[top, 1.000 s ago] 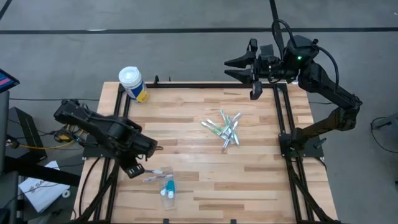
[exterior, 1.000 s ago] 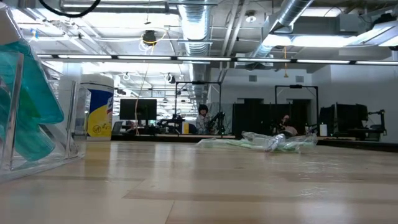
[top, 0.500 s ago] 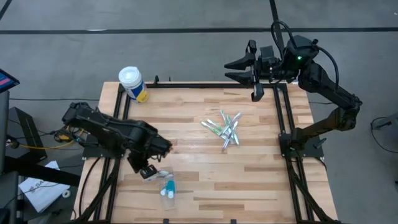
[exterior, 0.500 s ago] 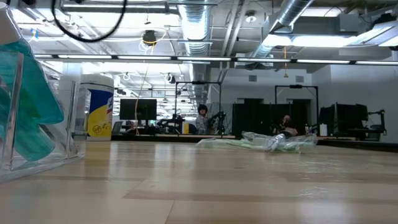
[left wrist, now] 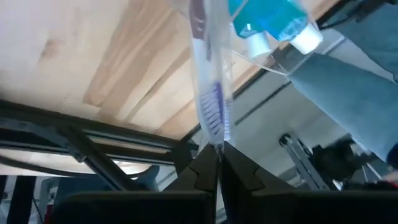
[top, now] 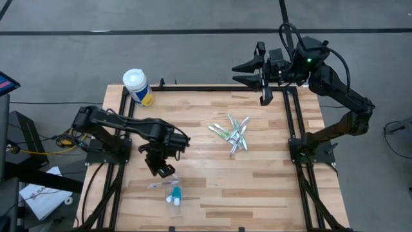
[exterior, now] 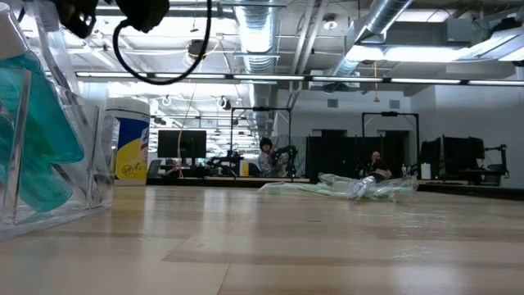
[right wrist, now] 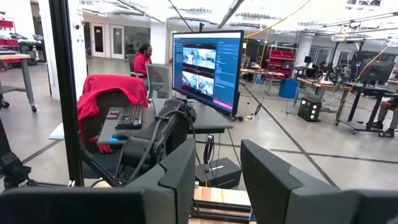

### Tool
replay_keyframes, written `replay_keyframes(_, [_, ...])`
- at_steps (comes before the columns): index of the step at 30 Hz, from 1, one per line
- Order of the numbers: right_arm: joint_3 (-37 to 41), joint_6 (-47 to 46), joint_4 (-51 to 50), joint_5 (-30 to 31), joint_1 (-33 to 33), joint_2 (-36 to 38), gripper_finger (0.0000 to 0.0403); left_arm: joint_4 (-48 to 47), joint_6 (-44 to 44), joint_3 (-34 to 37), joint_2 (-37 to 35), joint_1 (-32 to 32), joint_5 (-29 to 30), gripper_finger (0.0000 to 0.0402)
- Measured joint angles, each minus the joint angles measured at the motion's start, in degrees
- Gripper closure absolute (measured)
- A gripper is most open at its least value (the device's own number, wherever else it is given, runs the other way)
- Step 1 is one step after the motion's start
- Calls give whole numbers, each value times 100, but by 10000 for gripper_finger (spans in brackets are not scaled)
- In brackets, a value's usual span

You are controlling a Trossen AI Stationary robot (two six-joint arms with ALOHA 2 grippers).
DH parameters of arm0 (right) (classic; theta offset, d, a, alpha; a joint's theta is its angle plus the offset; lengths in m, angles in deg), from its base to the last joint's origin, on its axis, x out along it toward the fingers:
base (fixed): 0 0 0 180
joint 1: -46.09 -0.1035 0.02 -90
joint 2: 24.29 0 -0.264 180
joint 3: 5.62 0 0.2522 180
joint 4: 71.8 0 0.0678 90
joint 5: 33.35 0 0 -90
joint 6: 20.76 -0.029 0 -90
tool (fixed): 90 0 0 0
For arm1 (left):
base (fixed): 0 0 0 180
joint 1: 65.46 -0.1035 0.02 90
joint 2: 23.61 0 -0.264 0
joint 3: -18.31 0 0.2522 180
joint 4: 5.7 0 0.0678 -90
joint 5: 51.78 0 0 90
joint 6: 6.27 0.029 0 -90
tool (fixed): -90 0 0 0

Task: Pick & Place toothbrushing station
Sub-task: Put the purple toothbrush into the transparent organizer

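The see-through holder (top: 174, 194) with teal-and-white tubes (left wrist: 270, 15) lies near the table's near edge, left of centre. It fills the left of the low view (exterior: 49, 147). My left gripper (top: 165, 173) hovers just beyond the holder and is shut on a wrapped purple toothbrush (left wrist: 211, 106). Another wrapped toothbrush (top: 158, 185) lies flat on the table beside the holder. A pile of wrapped toothbrushes (top: 233, 134) lies right of centre. My right gripper (top: 244, 72) waits open past the far edge. My left gripper (left wrist: 217, 163) pinches the toothbrush by the wrapper's end just past the bristle head (left wrist: 215, 144), between its two fingertips. The brush runs straight on from the fingers toward the tubes. Its far end is out of the frame.
A big white-lidded canister with a yellow label (top: 137, 86) stands at the far left corner. Black frame rails (top: 293, 122) run along the table's left and right edges. People sit at desks in the room behind (exterior: 266, 152).
My left arm has swung from the table's left edge toward the right, and its gripper now hangs over the spot just beyond the holder. The toothbrush beside the holder is still in its place. In the low view a see-through strip now slants up in front of the holder.
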Motion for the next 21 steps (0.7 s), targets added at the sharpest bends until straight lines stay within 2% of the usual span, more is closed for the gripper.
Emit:
replay_keyframes(3, [0,2,2,1,0,1,285,53,155,0,140,0,-91,387])
replay_keyframes(6, [0,2,2,0,0,2,285,87,376,0,190,21,-92,357])
replay_keyframes(15, [0,105,2,0,2,2,285,183,556,2,-180,22,-133,219])
replay_keyframes(21, [0,133,62,1,9,2,285,182,67,2,-804,22,-144,140])
